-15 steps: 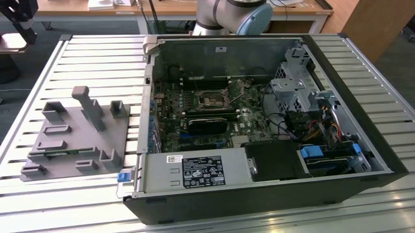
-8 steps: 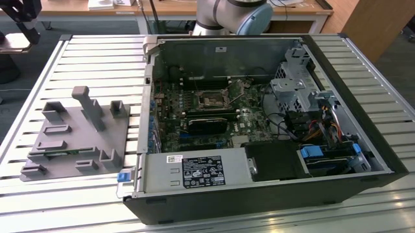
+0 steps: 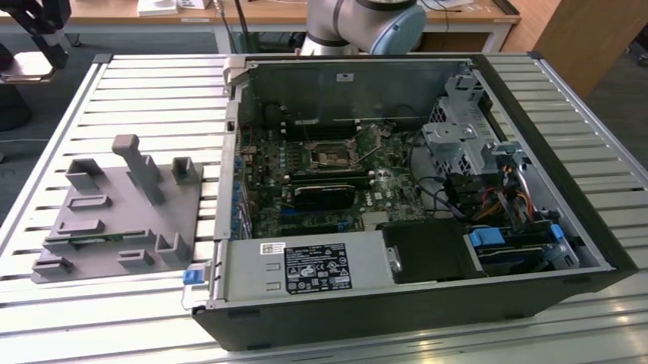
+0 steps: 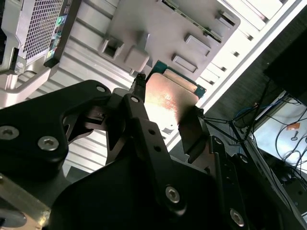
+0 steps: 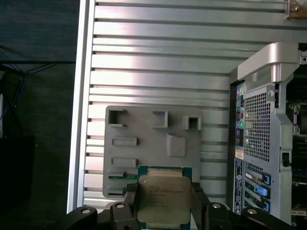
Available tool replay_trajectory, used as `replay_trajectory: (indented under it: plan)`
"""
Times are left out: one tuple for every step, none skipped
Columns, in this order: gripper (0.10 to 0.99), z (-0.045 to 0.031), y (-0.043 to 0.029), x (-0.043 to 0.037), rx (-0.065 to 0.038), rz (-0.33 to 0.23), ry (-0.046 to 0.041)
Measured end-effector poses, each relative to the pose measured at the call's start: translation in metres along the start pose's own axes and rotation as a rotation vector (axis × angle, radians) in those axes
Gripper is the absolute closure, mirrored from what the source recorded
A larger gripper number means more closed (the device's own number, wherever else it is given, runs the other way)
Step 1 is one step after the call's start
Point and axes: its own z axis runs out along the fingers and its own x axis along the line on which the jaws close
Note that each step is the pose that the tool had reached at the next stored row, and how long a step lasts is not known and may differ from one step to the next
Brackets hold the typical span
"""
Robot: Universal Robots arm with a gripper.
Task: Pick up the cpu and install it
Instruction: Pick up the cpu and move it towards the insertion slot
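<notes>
The cpu (image 5: 163, 197), a flat square chip with a silvery-grey top and a thin rim, sits between my fingers (image 5: 197, 203) in both wrist views. My gripper (image 5: 164, 207) is shut on it by two opposite edges. In the second wrist view the cpu (image 4: 169, 98) shows a coppery reflection and a green edge, clamped by the gripper (image 4: 165, 117). It hangs well above the grey tray (image 5: 144, 129). The black-framed motherboard socket (image 3: 332, 158) lies inside the computer case in the exterior view.
The open computer case (image 3: 405, 296) lies on the slatted aluminium table (image 3: 152, 83), with cables and drive bays at the exterior view's right. The grey tray (image 3: 111, 220) holds upright posts and a green memory stick (image 3: 93, 241). The arm's base (image 3: 360, 23) stands behind the case.
</notes>
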Motion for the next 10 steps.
replay_trajectory:
  plan:
    - [0.557,0.0000,0.0000,-0.0006,0.000,0.000,0.0000]
    - [0.557,0.0000,0.0000,-0.0013,0.000,0.000,0.0000]
    - [0.557,0.0000,-0.0001,-0.0021,0.000,0.000,0.0000]
    - [0.557,0.0000,-0.0001,-0.0029,0.000,0.000,0.0000]
    - [0.557,0.0000,-0.0001,-0.0037,0.000,0.000,-0.0001]
    - [0.557,-0.0001,-0.0001,-0.0044,0.000,0.000,0.0000]
    - [0.557,-0.0001,-0.0002,-0.0052,0.000,0.000,0.0000]
    - [0.557,-0.0001,-0.0002,-0.0059,0.000,0.000,0.0000]
    - [0.557,-0.0001,-0.0002,-0.0066,0.000,0.000,-0.0001]
    - [0.557,-0.0001,-0.0002,-0.0073,0.000,0.000,0.0000]
